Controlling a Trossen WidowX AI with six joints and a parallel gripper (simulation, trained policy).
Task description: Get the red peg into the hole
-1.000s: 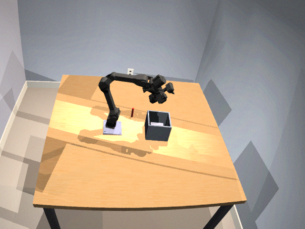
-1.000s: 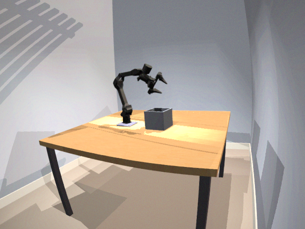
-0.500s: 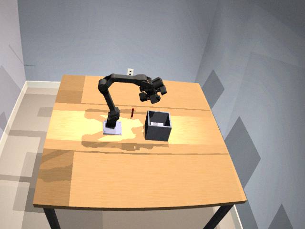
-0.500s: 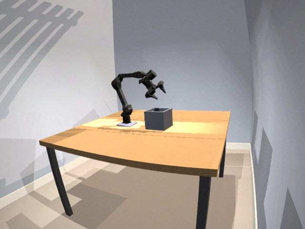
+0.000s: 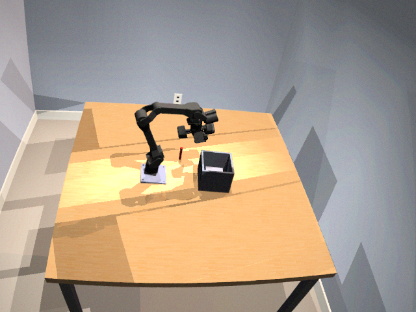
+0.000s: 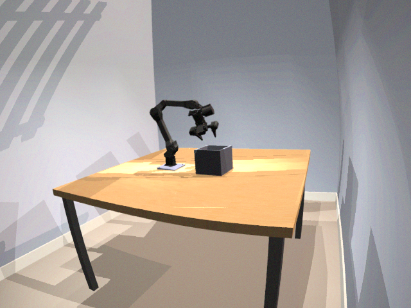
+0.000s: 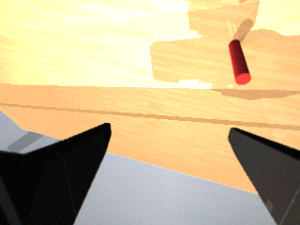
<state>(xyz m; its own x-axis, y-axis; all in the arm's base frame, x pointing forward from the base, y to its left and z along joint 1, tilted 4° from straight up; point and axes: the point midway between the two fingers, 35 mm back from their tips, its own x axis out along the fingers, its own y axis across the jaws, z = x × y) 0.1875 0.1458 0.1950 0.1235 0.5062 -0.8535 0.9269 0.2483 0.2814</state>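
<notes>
Blue-grey walls surround a wooden table (image 5: 214,234) (image 6: 199,192) (image 7: 155,119). On it stands a dark open box (image 5: 214,181) (image 6: 208,162), a pale plate (image 5: 214,168) partly visible inside; its hole cannot be made out. The arm's pale base plate (image 5: 162,178) (image 6: 179,166) is near the box. The gripper (image 5: 197,133) (image 6: 208,137) (image 7: 169,130) hangs above the table, fingers wide apart, holding nothing. The red peg (image 5: 181,153) (image 7: 240,63) stands upright between base plate and box, hidden in the exterior view.

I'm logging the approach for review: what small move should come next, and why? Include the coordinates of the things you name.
Probably shift the open gripper (image 5: 198,136) (image 6: 208,137) (image 7: 169,130) sideways toward the red peg (image 5: 181,153) (image 7: 239,62) while still high. The peg stands on the table (image 5: 201,234) (image 6: 199,199) (image 7: 164,136), and the wrist view shows it beyond the fingertips and off to one side, not centred between them.
</notes>
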